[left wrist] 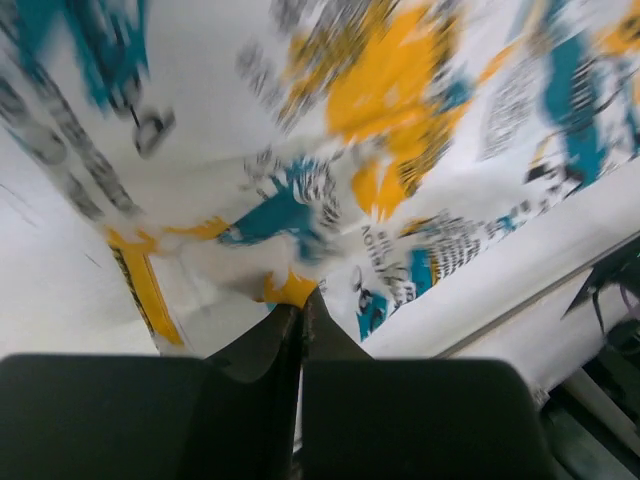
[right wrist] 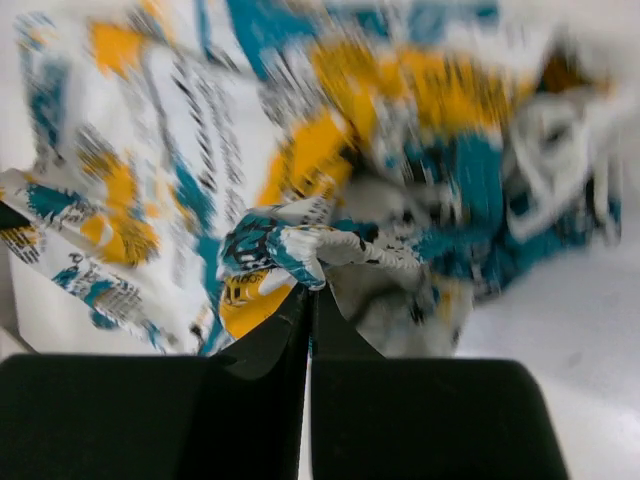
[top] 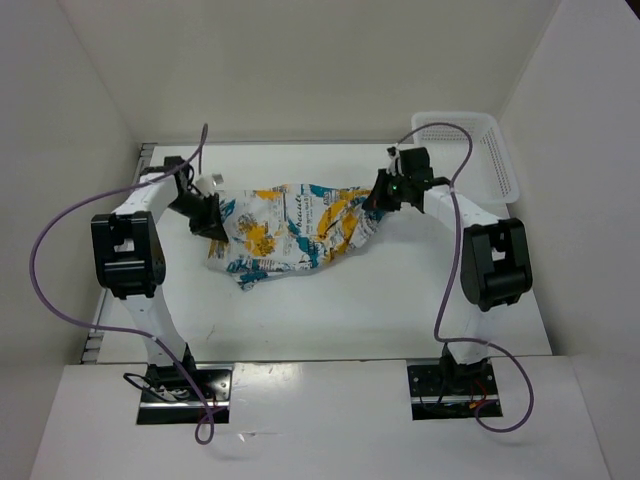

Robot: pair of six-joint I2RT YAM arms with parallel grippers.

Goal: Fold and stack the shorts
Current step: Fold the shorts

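The shorts, white with teal, orange-yellow and black print, hang stretched between both grippers over the middle of the table. My left gripper is shut on the shorts' left edge; in the left wrist view its jaws pinch an orange patch of the shorts. At the garment's right end my right gripper is shut on a bunched fold. The right wrist view shows the closed gripper holding a rolled hem of the shorts.
A white plastic mesh basket stands at the back right corner of the table, just behind the right arm. White walls enclose the table on three sides. Purple cables loop off both arms.
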